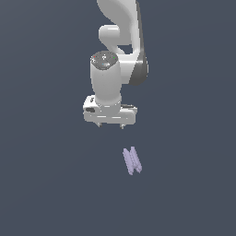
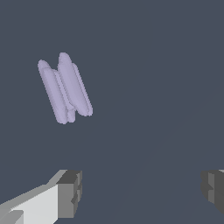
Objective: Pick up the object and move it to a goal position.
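Note:
The object [image 1: 132, 161] is a small pale lavender piece with zigzag ridged folds. It lies on the dark grey floor, below and a little toward the exterior view's right of my gripper [image 1: 110, 125]. The gripper is open and empty, held above the floor, with its two short fingertips pointing down. In the wrist view the object [image 2: 64, 88] lies apart from the two grey finger pads [image 2: 70, 193], which stand wide apart with nothing between them.
The white arm [image 1: 120, 41] rises behind the gripper toward the top of the exterior view. The plain dark grey floor [image 1: 46, 184] spreads all around.

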`<state>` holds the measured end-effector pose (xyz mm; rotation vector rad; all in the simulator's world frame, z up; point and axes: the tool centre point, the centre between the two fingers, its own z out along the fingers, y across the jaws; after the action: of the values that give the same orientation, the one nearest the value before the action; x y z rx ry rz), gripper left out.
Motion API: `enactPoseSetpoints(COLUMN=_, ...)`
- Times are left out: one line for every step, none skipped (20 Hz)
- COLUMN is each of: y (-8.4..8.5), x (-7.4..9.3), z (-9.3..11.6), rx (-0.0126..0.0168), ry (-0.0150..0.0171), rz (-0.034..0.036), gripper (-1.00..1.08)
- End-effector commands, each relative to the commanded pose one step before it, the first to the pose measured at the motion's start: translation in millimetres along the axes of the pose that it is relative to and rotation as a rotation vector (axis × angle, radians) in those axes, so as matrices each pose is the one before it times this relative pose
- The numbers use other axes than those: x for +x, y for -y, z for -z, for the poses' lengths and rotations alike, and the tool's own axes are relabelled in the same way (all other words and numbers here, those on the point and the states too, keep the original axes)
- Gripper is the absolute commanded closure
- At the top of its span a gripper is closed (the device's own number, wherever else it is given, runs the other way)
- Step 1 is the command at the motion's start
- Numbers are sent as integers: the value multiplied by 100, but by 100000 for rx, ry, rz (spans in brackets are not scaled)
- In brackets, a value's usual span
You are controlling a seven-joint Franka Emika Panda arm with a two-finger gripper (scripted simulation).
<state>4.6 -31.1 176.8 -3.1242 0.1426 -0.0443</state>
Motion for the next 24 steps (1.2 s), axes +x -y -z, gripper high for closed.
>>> enactPoseSetpoints(y=-1, x=0, z=0, rx=0, ry=0, rz=0, gripper=-92)
enactPoseSetpoints(y=35, x=-9, z=-5, rx=0, ry=0, rz=0, gripper=-92)
enactPoseSetpoints(y=138, x=-19, z=-52, rx=39, ry=62, rz=65, gripper=-92)
enactPoseSetpoints(y=217, x=-33, z=-78, rx=57, ry=90, rz=88, gripper=-92)
enactPoseSetpoints(y=289, x=-52, z=-94, rx=65, ry=103, rz=95, gripper=-92)
enactPoseSetpoints(y=378, x=-68, z=-134, rx=98, ry=157, rz=136, gripper=-92)
enactPoseSetpoints(y=444, x=-91, z=-152, rx=110, ry=177, rz=135, gripper=-92)
enactPoseSetpoints(y=397, x=-93, z=-132, rx=97, ry=156, rz=95, gripper=-92)
enactPoseSetpoints(y=308, x=-84, z=-101, rx=79, ry=123, rz=50, gripper=-92)
enactPoseSetpoints(y=220, x=-71, z=-70, rx=61, ry=90, rz=9, gripper=-92)
enactPoseSetpoints(y=134, x=-56, z=-38, rx=39, ry=52, rz=-24, gripper=-92)
enactPoseSetpoints(y=40, x=-33, z=-16, rx=28, ry=30, rz=-56, gripper=-92)
enactPoseSetpoints(y=-10, x=-3, z=6, rx=0, ry=0, rz=0, gripper=-92)
enactPoseSetpoints(y=-79, x=38, z=1, rx=0, ry=0, rz=0, gripper=-92)
enactPoseSetpoints(y=-6, x=54, z=16, rx=-55, ry=-50, rz=152, gripper=-92)
enactPoseSetpoints(y=33, x=87, z=-35, rx=-28, ry=10, rz=247, gripper=-92)
enactPoseSetpoints(y=76, x=114, z=-57, rx=-34, ry=23, rz=356, gripper=-92)
enactPoseSetpoints(y=105, x=143, z=-76, rx=-41, ry=33, rz=455, gripper=-92)
enactPoseSetpoints(y=121, x=173, z=-90, rx=-50, ry=38, rz=547, gripper=-92)
enactPoseSetpoints(y=131, x=203, z=-102, rx=-60, ry=39, rz=636, gripper=-92)
enactPoseSetpoints(y=139, x=233, z=-115, rx=-68, ry=42, rz=720, gripper=-92)
enactPoseSetpoints(y=152, x=261, z=-130, rx=-75, ry=46, rz=806, gripper=-92)
enactPoseSetpoints(y=171, x=287, z=-147, rx=-80, ry=52, rz=893, gripper=-92)
enactPoseSetpoints(y=189, x=314, z=-166, rx=-84, ry=59, rz=978, gripper=-92)
